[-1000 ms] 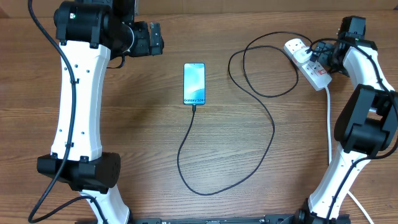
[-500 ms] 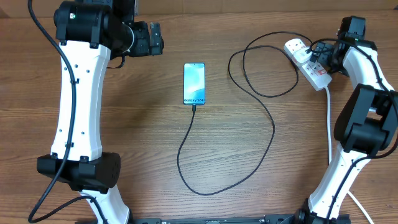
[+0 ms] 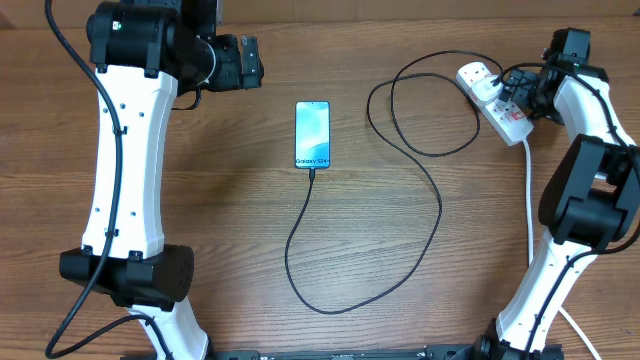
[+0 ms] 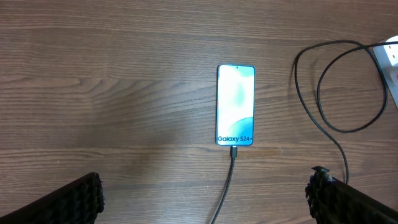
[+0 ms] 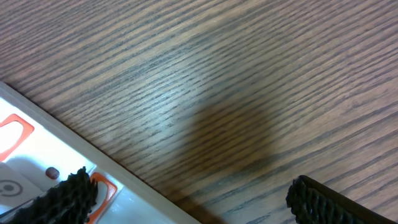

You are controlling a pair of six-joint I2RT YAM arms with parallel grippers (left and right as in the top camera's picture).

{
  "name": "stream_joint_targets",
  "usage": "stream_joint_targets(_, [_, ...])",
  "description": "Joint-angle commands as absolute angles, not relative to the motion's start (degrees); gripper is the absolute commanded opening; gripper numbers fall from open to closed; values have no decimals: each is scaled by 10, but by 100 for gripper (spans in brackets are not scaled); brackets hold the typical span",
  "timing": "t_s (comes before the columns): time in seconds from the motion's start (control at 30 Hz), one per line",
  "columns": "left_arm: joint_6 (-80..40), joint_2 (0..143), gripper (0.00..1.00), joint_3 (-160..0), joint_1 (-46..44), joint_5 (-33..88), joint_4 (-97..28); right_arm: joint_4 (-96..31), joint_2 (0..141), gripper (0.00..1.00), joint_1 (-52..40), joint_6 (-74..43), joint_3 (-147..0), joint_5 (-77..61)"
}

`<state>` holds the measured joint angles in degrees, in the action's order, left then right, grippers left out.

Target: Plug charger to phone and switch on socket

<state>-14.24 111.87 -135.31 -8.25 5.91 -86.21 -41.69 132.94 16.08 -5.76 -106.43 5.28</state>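
Note:
The phone (image 3: 312,134) lies screen up mid-table, lit light blue; it also shows in the left wrist view (image 4: 236,104). The black charger cable (image 3: 437,205) runs from the phone's bottom edge in a long loop to a white plug (image 3: 479,76) in the white socket strip (image 3: 497,102) at the far right. The cable tip sits in the phone's port (image 4: 234,150). My left gripper (image 4: 202,196) is open and empty, high above the table near the phone. My right gripper (image 5: 186,196) is open, one finger over the strip's red switch (image 5: 102,186).
The strip's thick white cord (image 3: 528,200) runs down the right side beside the right arm's base. The left arm stands along the left side of the wooden table (image 3: 200,200).

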Motion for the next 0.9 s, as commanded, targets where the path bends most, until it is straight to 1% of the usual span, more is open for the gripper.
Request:
stream_joint_targets(0.0, [-142, 1122, 100, -1351, -86, 53, -863, -434, 1355, 100, 155, -40, -1065, 22])
stream_joint_targets(0.07, [-142, 1122, 100, -1351, -86, 54, -864, -437, 1358, 100, 155, -40, -1065, -2])
stream_joint_targets(0.4, [-142, 1122, 100, -1351, -86, 54, -864, -452, 1364, 100, 155, -39, -1065, -4])
stream_joint_targets(0.47, [-142, 1122, 100, -1351, -86, 53, -863, -456, 1367, 100, 155, -25, -1065, -35])
stream_joint_targets(0.87, [-142, 1122, 100, -1351, -86, 53, -863, -461, 1367, 100, 154, -25, -1065, -48])
